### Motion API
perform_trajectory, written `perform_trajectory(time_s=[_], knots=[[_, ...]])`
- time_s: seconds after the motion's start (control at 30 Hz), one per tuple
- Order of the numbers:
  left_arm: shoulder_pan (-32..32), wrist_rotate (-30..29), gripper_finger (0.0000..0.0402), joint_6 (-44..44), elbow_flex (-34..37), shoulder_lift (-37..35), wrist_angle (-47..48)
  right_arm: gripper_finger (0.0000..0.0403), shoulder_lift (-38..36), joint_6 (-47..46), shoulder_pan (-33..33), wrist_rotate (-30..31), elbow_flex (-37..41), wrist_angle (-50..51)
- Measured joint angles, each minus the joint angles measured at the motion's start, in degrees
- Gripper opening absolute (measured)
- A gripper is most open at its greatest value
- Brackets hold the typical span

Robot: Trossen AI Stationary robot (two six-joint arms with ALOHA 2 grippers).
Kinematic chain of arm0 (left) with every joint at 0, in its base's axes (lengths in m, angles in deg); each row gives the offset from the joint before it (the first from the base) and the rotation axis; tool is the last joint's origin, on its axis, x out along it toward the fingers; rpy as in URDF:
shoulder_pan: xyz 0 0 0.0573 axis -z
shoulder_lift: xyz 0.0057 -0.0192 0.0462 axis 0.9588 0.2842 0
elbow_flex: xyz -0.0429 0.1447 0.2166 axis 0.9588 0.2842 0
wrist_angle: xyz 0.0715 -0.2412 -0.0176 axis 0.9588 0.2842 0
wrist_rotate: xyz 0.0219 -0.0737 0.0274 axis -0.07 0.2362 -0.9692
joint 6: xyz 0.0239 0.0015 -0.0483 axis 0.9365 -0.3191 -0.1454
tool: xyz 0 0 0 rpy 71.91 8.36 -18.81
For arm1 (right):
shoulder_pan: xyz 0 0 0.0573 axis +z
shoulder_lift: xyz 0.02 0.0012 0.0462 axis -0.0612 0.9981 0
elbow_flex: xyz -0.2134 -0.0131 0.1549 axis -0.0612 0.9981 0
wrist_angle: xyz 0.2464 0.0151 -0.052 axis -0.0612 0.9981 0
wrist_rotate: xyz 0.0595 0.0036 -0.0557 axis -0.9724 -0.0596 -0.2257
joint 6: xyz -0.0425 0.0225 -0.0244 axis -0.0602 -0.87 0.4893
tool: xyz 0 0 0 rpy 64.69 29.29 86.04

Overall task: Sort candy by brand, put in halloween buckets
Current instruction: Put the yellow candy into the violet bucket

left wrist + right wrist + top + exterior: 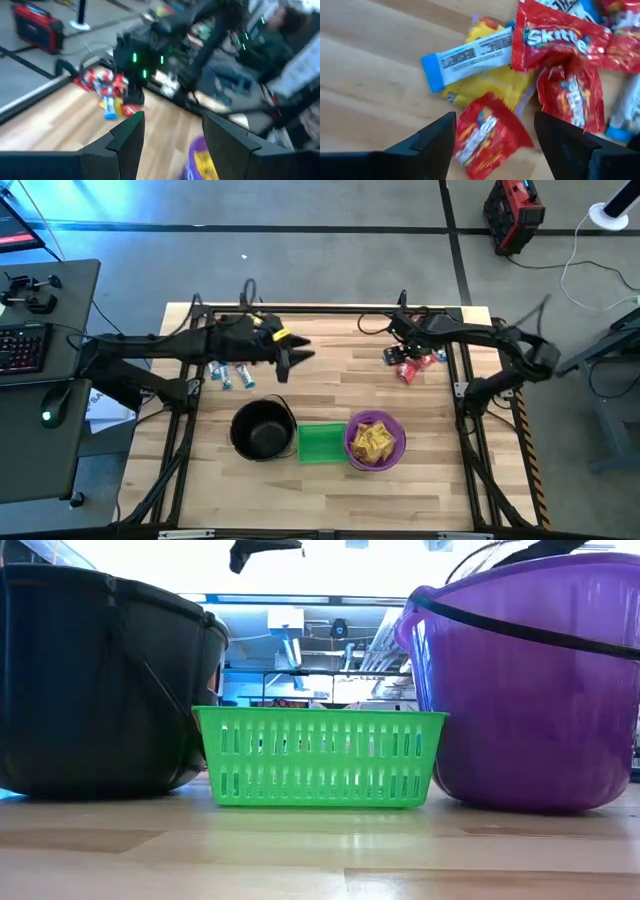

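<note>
A pile of candy (412,363) lies near the table's far right edge: red Skittles packs (555,37), a yellow pack (507,85) and a blue-and-white bar (470,57). My right gripper (495,120) hovers open just over it (400,348), its fingers on either side of one red pack (487,132). My left gripper (298,360) hangs open and empty (172,120) above the table's middle, far of the black pail (262,428). The green basket (320,442) stands between the pail and the purple bucket (352,448), which holds yellow candies (373,440).
Some blue-and-white candies (230,374) lie on the wood under the left arm. In the low view the three containers stand in a row: pail (100,690), basket (318,760), bucket (530,690). A person in dark clothes (270,45) sits beyond the table. Bare wood lies near the table's near edge.
</note>
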Motion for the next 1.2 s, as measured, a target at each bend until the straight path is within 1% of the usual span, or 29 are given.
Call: perform_trajectory(time_s=[0.13, 0.37, 0.47, 0.53, 0.57, 0.67, 0.73, 0.77, 0.8, 0.83, 0.97, 1.03, 1.1, 1.2], knots=[[0.00, -2.72, 0.0188, -0.44, 0.02, -0.55, 0.18, 0.0261, 5.32, 3.01, -1.70, -0.42, -0.07, -3.73], [-0.11, -2.94, 0.0188, 0.87, 0.02, 0.27, 1.24, 0.0261, 11.58, 4.19, -2.52, -0.28, -0.30, -7.23], [-0.11, -2.91, 0.0188, 1.17, 0.02, 0.26, 2.40, 0.0249, 12.90, 4.87, -2.23, -0.20, -0.42, -8.05], [-0.11, -2.93, 0.0188, 1.39, 0.02, 0.24, 3.53, 0.0225, 13.03, 4.60, -1.68, 0.58, -0.41, -8.26], [-0.11, -2.93, 0.0188, 1.60, 0.02, 0.26, 3.86, 0.0207, 12.91, 4.52, -1.45, 0.96, -0.39, -8.38], [-0.11, -2.87, 0.0188, 1.55, 0.04, -0.52, 3.34, 0.0126, 12.08, 4.61, -0.69, 1.15, -0.77, -7.69], [-0.13, -1.63, 0.0188, 2.00, -0.05, -2.32, 0.82, 0.0060, 11.53, 5.33, 0.05, 1.76, -1.66, -5.23], [-0.16, -1.31, 0.0188, 3.15, -0.42, -3.49, 0.21, 0.0034, 10.83, 6.08, 0.47, 1.68, -2.23, -4.23], [-0.17, -1.37, 0.0188, 4.73, -0.93, -4.75, -0.05, 0.0021, 9.79, 6.51, 1.02, 1.74, -3.33, -3.75], [-0.17, -1.62, 0.0188, 6.58, -1.32, -6.03, -0.13, 0.0020, 8.65, 6.73, 1.61, 1.58, -4.58, -3.36], [-0.34, -4.61, 0.0188, 12.29, -1.53, -10.95, 0.53, 0.0041, 4.03, 7.80, 4.03, 1.49, -10.38, 3.55], [-0.62, -5.88, 0.0188, 13.92, -1.53, -12.94, 1.28, 0.0036, 1.37, 8.07, 5.57, 1.39, -13.95, 4.88], [-1.14, -6.33, 0.0188, 14.41, -1.53, -14.17, 2.16, 0.0021, -1.34, 7.62, 7.76, -1.68, -16.65, 5.95], [-1.77, -6.36, 0.0188, 13.79, -1.55, -14.60, 5.21, 0.0008, -4.64, 4.54, 13.02, -9.97, -18.80, 4.46]])
